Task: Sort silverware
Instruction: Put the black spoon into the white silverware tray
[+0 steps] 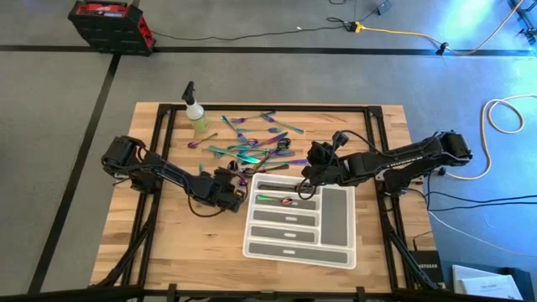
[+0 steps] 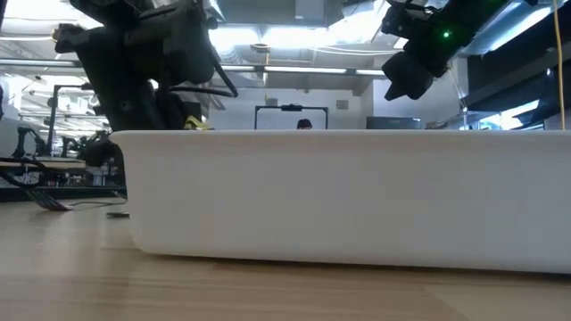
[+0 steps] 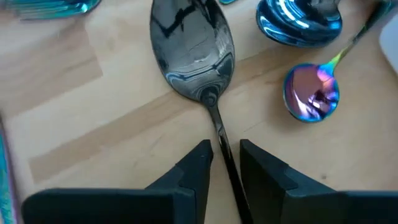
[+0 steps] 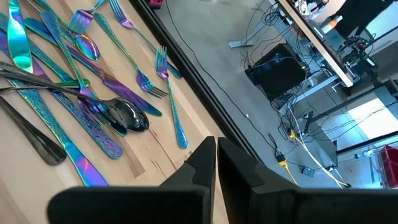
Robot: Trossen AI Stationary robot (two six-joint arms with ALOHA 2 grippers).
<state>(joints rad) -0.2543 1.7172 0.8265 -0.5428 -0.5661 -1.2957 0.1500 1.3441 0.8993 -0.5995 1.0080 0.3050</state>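
While my left gripper [image 3: 225, 163] stands part open around the thin handle of a dark spoon [image 3: 191, 50] low on the table [image 1: 168, 252], my right gripper [image 4: 216, 163] hangs shut and empty.

From above I see the left gripper [image 1: 232, 192] just beside the white tray [image 1: 338, 256], its narrow gap loosely around the spoon's stem, with the bowl lying flat on the wood ahead of the fingers. A small purple spoon [image 3: 311, 93] rests close by. The loose silverware [image 1: 252, 143] lies scattered between the spray bottle [image 1: 197, 113] and the tray, and pieces sit in two tray slots. The right gripper [image 1: 307, 186] is above the tray's far edge.
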